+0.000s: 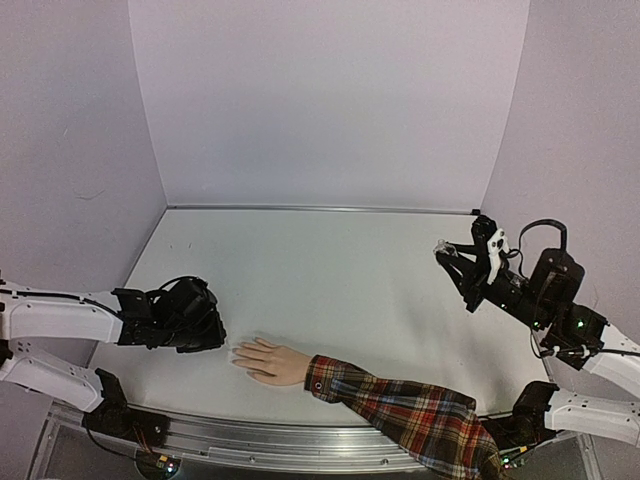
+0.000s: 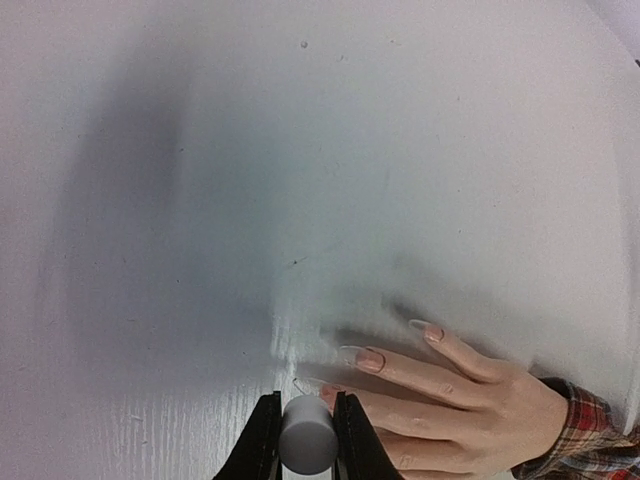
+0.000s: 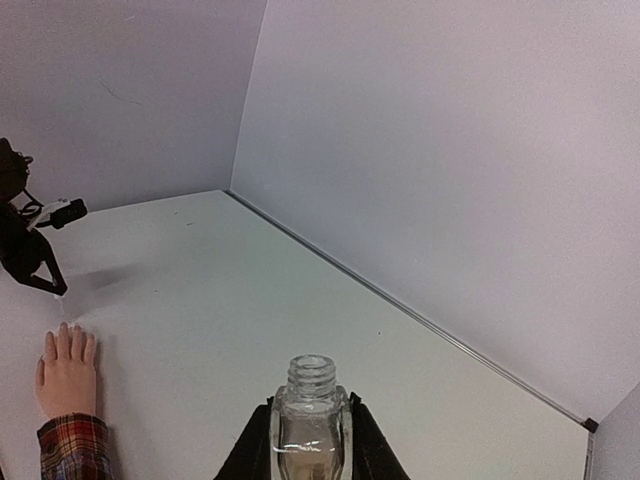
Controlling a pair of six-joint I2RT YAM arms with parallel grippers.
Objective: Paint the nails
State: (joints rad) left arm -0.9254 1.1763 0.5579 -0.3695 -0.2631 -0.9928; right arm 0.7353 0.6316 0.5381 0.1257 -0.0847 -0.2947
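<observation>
So here's where I'm at: my left gripper (image 2: 307, 432) is clamped on a small grey cap (image 2: 306, 442), which I take to be the brush handle, and it sits low, right at the fingertips of the hand (image 2: 455, 405) lying flat on the table (image 1: 330, 270) near my edge, plaid sleeve (image 1: 410, 412) trailing off to my right. The nails (image 2: 369, 358) are long and glossy with a faint pink tint, and the closest one is just beside my left jaws. My right gripper (image 3: 311, 440) is well apart from all that, squeezing a clear glass bottle (image 3: 312, 378) upright with its neck open and no cap on. The main worry is that I can't really see the bristles from my wrist camera. There might be a thin tip poking out past the cap, but it's too blurry to say, so I could easily land on skin or the table rather than on a nail, or press too hard and splay the brush. Any twitch from the hand would also smear things. On the other side, an uncapped bottle held up in the air will spill if my right wrist tips. As for writing, I've got nothing: no label on the bottle, no brand on the cap, nothing readable anywhere.
</observation>
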